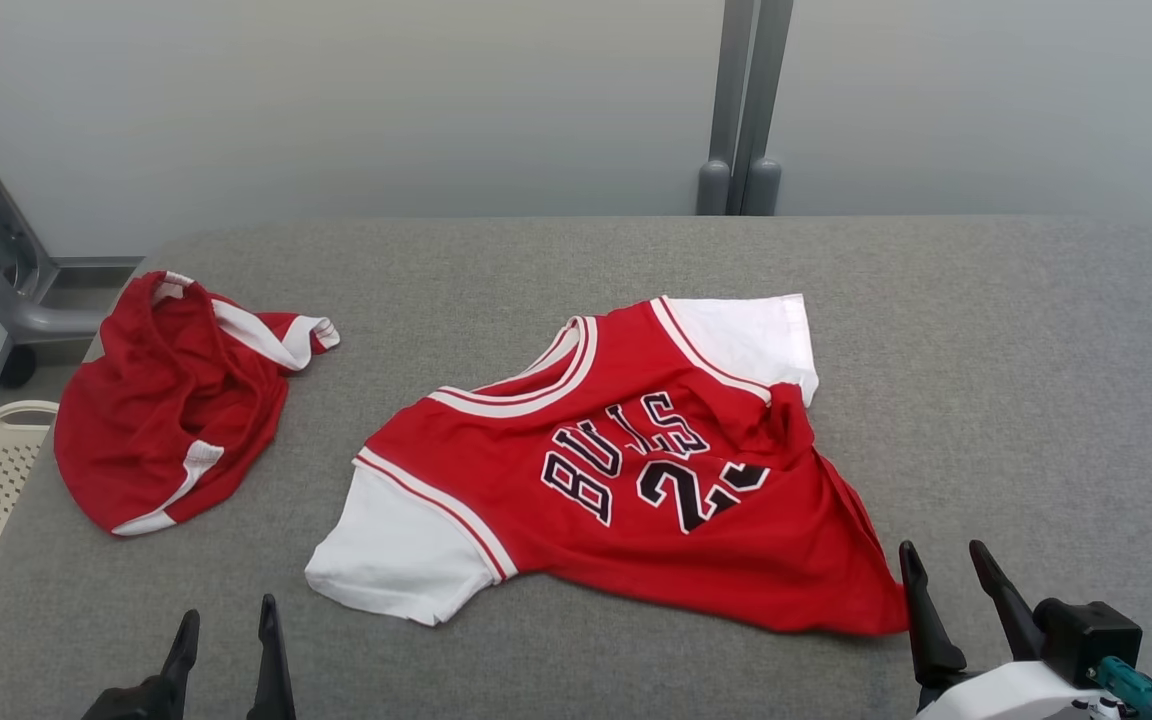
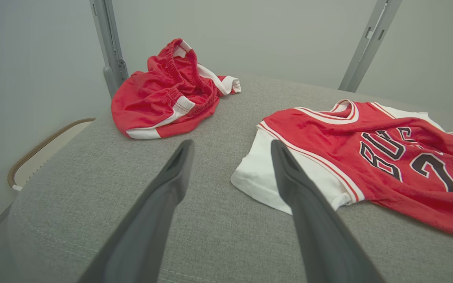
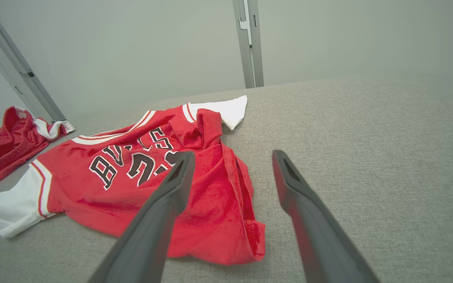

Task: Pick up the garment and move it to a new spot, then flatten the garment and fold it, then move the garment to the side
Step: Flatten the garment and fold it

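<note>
Left gripper (image 2: 231,144): two dark fingers (image 2: 171,177) spread wide, nothing between them, over the grey fabric tabletop (image 2: 210,243).

Jersey (image 2: 368,157): red, lying mostly flat on the view's right, running off the right edge. White collar trim, black letters "BU" and a "2" outlined in white; fabric rumpled at far right. Its near white sleeve (image 2: 262,177) lies just beside the tip of the finger on the view's right; contact cannot be told.

Shorts (image 2: 159,98): red with white trim, crumpled in a heap at the tabletop's far left corner, well apart from the jersey.

Basket (image 2: 41,147) rim: brown-edged, beside the tabletop's left side.

Two grey metal posts (image 2: 110,47) against a pale wall (image 2: 250,31).
</note>
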### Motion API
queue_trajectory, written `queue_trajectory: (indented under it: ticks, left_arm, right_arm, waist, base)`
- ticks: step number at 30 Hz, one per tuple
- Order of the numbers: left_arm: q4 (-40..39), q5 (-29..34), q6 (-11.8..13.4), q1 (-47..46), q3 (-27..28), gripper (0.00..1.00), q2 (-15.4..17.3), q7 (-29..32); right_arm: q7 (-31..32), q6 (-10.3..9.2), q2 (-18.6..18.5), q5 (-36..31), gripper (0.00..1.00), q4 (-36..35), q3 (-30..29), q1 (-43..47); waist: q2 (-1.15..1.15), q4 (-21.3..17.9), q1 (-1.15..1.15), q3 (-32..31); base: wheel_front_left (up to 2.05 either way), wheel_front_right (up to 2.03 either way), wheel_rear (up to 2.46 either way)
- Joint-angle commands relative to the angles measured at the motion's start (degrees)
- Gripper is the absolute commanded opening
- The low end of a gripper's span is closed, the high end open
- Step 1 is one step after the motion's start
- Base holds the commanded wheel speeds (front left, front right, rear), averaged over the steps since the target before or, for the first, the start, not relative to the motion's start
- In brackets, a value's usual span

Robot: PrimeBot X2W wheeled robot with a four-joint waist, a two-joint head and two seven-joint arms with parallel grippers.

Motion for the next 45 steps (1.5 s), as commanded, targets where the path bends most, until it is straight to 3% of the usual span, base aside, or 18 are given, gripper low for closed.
queue_trajectory:
  ticks: [1,22,28,35,45]
  left_arm:
    - [-0.42,0.08,0.36,1.12,0.41,1.0,0.49,-0.36]
    - [-0.68,-1.19,0.18,0.17,-0.53,1.0,0.43,1.24]
    - [2.71,-1.18,-2.0,-4.37,-1.7,1.0,1.84,4.38]
    - [12.49,-0.01,-7.4,-14.88,-5.14,1.0,4.57,10.45]
    - [25.1,0.44,-11.72,-25.54,-7.86,1.0,4.24,13.8]
  right_arm:
    - [-0.27,0.0,-0.21,-0.55,1.0,-0.42,-0.1,0.99]
    - [3.41,0.0,-0.16,-2.07,1.0,-1.5,0.68,0.36]
    - [9.16,0.0,-0.19,-5.23,1.0,-2.47,-0.02,-0.77]
    - [16.75,0.0,-0.16,-9.47,1.0,-6.18,1.37,-3.39]
    - [20.02,0.0,-0.88,-10.15,1.0,-8.25,3.19,-5.57]
  waist:
    - [0.0,0.15,0.0,-0.07]
    - [0.0,-0.19,0.0,0.83]
    - [0.0,0.26,0.0,2.22]
    - [0.0,-0.49,0.0,7.42]
    - [0.0,-1.74,0.0,14.15]
  base:
    - [0.0,0.0,0.0]
    - [0.0,0.0,0.0]
    - [0.0,0.0,0.0]
    - [0.0,0.0,0.0]
    - [0.0,0.0,0.0]
